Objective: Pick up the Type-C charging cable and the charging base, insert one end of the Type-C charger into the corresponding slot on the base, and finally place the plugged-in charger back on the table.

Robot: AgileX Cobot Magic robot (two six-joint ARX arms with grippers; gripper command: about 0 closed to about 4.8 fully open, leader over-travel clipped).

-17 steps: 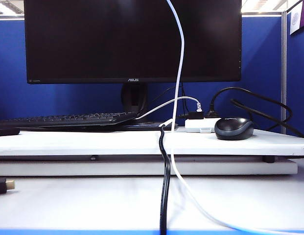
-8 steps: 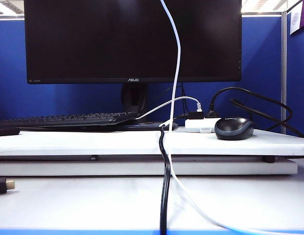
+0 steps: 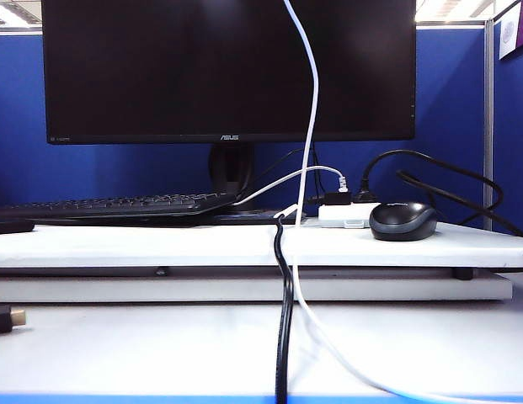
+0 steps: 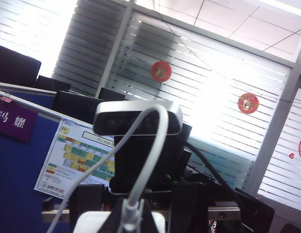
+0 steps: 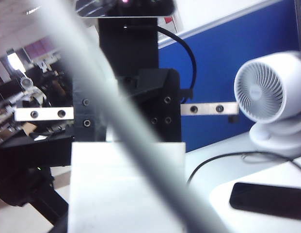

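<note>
The left gripper [image 4: 132, 221] is pressed together, its 2 dark fingers [image 4: 113, 222] pinching the white plug end of the long thin white Type-C charging cable [image 4: 155, 145]. Only the left wrist view shows this. From the pinch the cable arches up in front of the other arm's grey wrist camera [image 4: 138, 119]. Just behind the fingers sits a rounded white edge of the small white plastic charging base [image 4: 85, 224]. Whether the plug is in its slot cannot be told. The right gripper [image 5: 126, 213] carries that block [image 5: 140, 170] raised close before its own camera. Its fingers are almost wholly hidden behind the block, and the blurred cable crosses in front. This view alone shows a white round desk fan [image 5: 269, 97] and a flat black phone [image 5: 266, 199]. The exterior view shows neither gripper nor the base. There the cable [image 3: 312, 126] drops from above the frame, past the black monitor [image 3: 227, 67], over the rounded front edge of the wide white table [image 3: 160, 244], beside a thick black cord [image 3: 285, 320].
</note>
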